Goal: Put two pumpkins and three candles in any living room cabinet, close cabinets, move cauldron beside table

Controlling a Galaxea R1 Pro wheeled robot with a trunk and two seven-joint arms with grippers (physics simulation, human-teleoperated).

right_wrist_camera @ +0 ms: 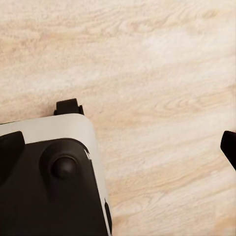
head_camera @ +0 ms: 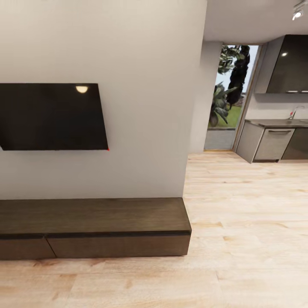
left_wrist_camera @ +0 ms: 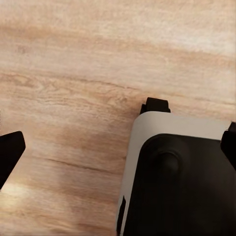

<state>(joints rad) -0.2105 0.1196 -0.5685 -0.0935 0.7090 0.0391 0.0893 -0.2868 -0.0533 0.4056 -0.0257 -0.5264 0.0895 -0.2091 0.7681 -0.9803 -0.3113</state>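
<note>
Facing the cabinet (head_camera: 94, 226), drawer fronts shut; no pumpkins, candles or cauldron in sight. Both jaws apart, empty, over wooden floor (head_camera: 248, 239).

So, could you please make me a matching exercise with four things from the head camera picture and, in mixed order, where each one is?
Things:
1. television
2. cabinet
3. garden plants
4. kitchen counter

Places:
A. on the floor against the wall
B. far right, past the wooden floor
C. mounted on the wall
D. outside, beyond the glass door

Pairs: 1-C, 2-A, 3-D, 4-B
</note>
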